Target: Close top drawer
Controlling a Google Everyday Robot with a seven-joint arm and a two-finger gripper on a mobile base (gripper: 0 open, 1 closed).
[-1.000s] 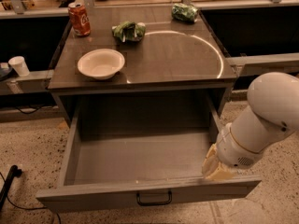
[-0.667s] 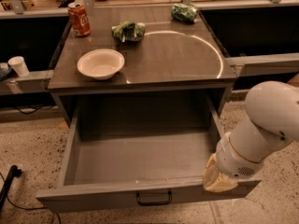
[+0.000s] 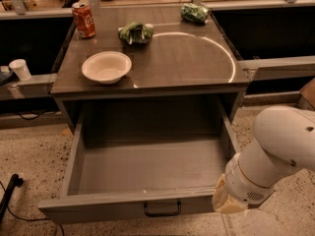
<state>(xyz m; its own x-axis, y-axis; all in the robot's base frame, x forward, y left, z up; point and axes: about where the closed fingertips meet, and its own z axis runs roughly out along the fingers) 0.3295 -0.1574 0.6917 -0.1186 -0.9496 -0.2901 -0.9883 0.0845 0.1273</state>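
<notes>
The top drawer (image 3: 147, 166) is pulled far out of the grey cabinet and is empty inside. Its flat grey front (image 3: 98, 208) faces me at the bottom of the view, with a small black bar handle (image 3: 162, 209) at its centre. My white arm (image 3: 275, 156) reaches in from the right. My gripper (image 3: 227, 201) is at the right end of the drawer front, at its corner, and its beige fingers are in view.
On the cabinet top (image 3: 187, 58) stand a white bowl (image 3: 106, 67), a red soda can (image 3: 84, 20) and two green bags (image 3: 136, 33) (image 3: 194, 13). A white cup (image 3: 20, 69) sits on the left ledge. A black cable (image 3: 10, 193) lies on the speckled floor.
My arm and gripper have moved down and to the left, closer to the right end of the drawer front. The drawer is as far out as before.
</notes>
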